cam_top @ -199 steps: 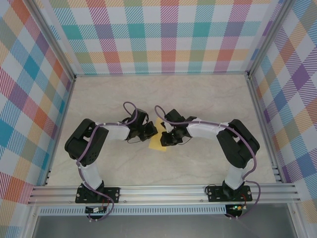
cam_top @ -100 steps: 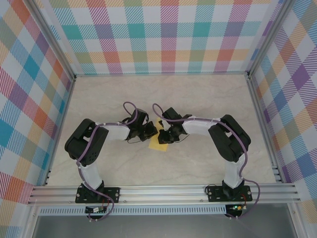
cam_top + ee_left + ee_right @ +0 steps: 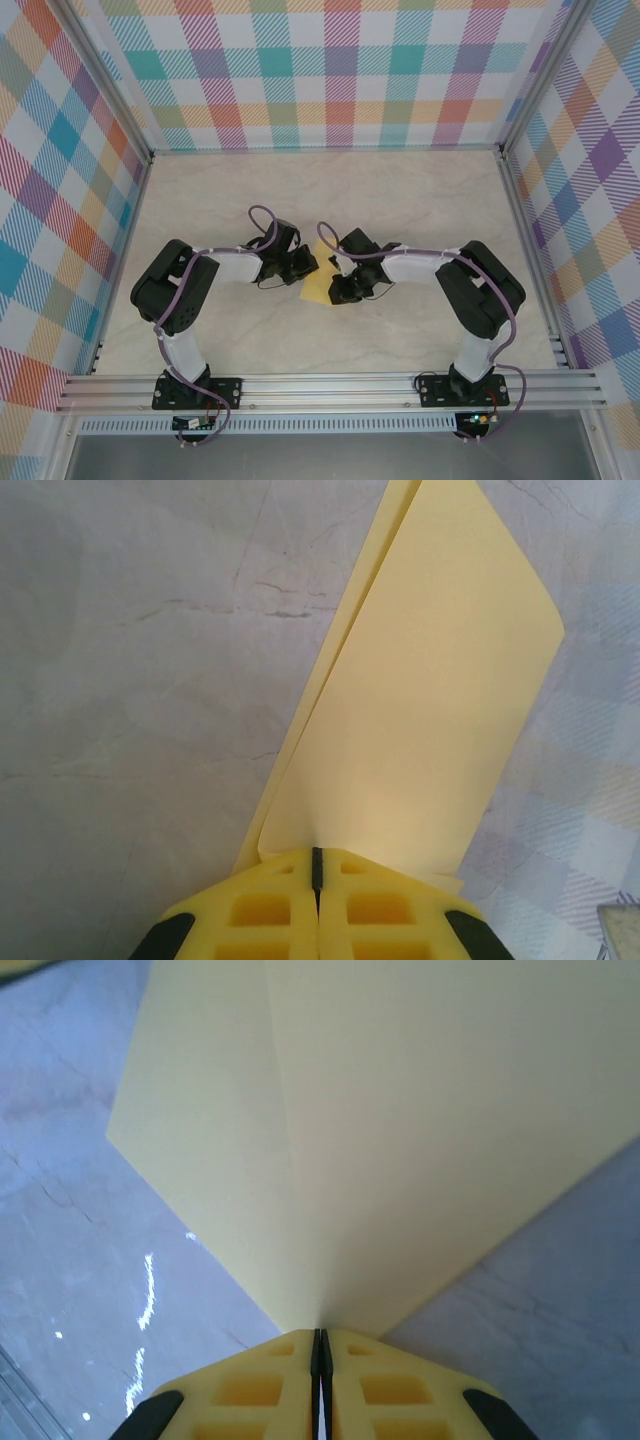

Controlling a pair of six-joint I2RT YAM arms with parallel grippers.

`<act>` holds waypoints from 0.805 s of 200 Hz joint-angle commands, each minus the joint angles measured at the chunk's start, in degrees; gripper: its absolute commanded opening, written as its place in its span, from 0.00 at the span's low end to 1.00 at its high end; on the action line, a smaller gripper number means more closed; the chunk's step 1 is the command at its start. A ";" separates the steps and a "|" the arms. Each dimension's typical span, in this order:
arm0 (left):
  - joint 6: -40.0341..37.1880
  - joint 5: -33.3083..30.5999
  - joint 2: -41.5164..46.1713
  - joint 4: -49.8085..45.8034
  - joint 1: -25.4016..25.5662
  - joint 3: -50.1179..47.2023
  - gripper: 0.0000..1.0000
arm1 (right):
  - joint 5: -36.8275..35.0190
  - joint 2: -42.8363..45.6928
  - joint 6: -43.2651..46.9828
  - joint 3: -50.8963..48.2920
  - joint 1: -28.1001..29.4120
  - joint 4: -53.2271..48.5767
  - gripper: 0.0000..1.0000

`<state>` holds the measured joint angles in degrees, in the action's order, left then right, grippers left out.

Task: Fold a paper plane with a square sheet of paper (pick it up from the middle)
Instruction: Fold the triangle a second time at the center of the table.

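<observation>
The yellow sheet of paper (image 3: 320, 275) lies between the two grippers at mid-table, folded into a creased shape. My left gripper (image 3: 310, 265) is shut on its left side; in the left wrist view the paper (image 3: 430, 690) rises from the closed jaws of the left gripper (image 3: 318, 865) as a doubled flap. My right gripper (image 3: 335, 285) is nearly shut on the paper's right lower corner; in the right wrist view the sheet (image 3: 400, 1130) fans out from the nearly closed right gripper (image 3: 320, 1345) with a centre crease.
The beige marble table (image 3: 400, 200) lies under both arms. Plaid walls (image 3: 320, 70) and aluminium rails (image 3: 330, 385) close off the workspace.
The right arm drew in leftward half a second ago, then swung back out. Its gripper now sits lower on the paper. The left arm held still.
</observation>
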<state>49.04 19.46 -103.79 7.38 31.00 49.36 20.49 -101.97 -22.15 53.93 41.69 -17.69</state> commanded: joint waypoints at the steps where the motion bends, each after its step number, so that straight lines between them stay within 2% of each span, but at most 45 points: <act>1: 0.53 -3.91 -1.77 -5.34 0.02 -1.37 0.06 | 1.31 1.14 3.14 -1.34 0.63 -5.15 0.10; 43: 0.19 -2.24 0.34 -3.77 0.02 -1.02 0.07 | -1.07 6.87 1.57 -1.68 0.61 -3.86 0.10; 69: 1.21 1.15 4.48 -1.01 -0.05 0.10 0.18 | -5.39 11.06 -2.92 -0.93 -0.83 -0.36 0.11; 102: 4.16 -0.30 8.47 -1.55 -0.07 -1.15 0.27 | -9.50 6.53 -7.59 3.36 -2.97 0.67 0.13; 130: 6.32 -3.10 10.87 -1.71 -0.07 -4.60 0.29 | -9.02 2.31 -8.46 6.45 -3.63 2.26 0.23; 161: 7.55 -2.22 11.19 -0.37 -0.07 -6.42 0.29 | -7.48 -1.74 -7.42 9.02 -3.66 1.28 0.25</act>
<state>54.63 17.78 -93.25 7.40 31.00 44.73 12.25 -101.56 -29.21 60.69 37.87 -16.49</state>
